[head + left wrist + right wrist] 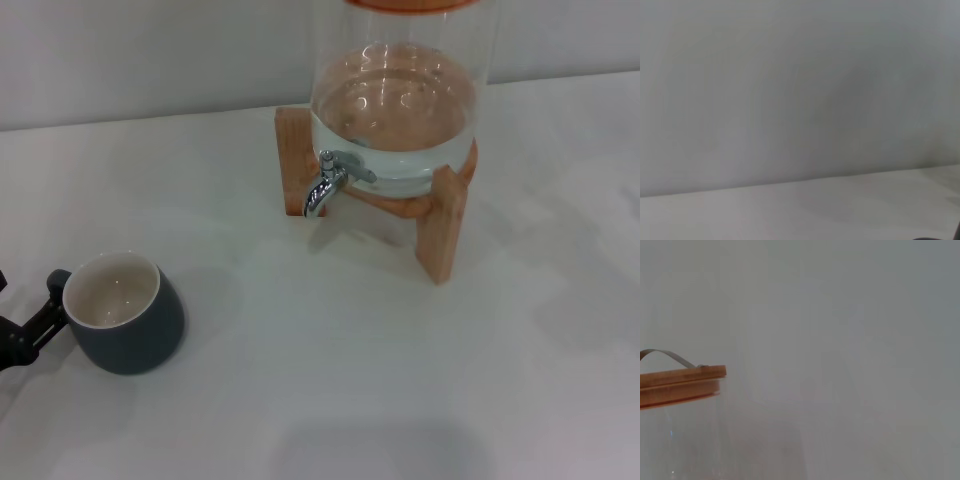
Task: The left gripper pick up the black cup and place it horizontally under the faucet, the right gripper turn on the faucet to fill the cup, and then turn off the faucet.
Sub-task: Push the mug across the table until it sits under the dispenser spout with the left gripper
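A black cup (125,318) with a cream-white inside stands upright on the white counter (350,380), near its front left, mouth open to the ceiling. Its small loop handle points toward the left edge, where the black fingertips of the left end effector (30,325) reach in from the side. One finger (45,312) lies right at the handle; whether the fingertips have clenched on the handle or merely rest beside it cannot be told from here.

Well apart from the cup, toward the back of the counter, a clear glass dispenser (400,110) partly filled with water sits on a wooden stand (445,225). The faucet (328,180), a small chrome tap with a lever handle, juts from the dispenser's lower front with its spout turned down over bare counter. No water runs from it.

The right wrist view catches only the dispenser's wooden lid (680,382) with its thin metal handle (667,356) against a plain grey wall. The left wrist view shows little beyond that wall and a strip of counter. The right end effector shows in none of the views.
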`<state>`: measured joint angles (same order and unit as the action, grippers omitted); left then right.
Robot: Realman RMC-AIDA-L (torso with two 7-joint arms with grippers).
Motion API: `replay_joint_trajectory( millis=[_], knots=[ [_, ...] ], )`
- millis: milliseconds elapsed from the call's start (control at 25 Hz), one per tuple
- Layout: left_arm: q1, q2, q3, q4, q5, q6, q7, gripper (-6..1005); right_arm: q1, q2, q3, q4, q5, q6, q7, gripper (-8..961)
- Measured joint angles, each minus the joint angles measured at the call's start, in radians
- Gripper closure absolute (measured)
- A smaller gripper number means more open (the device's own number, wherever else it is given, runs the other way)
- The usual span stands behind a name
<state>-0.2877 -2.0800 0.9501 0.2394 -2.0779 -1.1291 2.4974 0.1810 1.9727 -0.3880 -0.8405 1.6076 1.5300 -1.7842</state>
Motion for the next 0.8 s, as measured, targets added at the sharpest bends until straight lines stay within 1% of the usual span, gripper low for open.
replay_joint_trajectory(
  millis=[800],
  knots=[
    [0.007, -0.001, 0.002, -0.005, 0.017, 0.0, 0.001, 229, -0.004, 0.002, 0.0, 0.0, 0.0, 0.005, 0.002, 351]
  ],
)
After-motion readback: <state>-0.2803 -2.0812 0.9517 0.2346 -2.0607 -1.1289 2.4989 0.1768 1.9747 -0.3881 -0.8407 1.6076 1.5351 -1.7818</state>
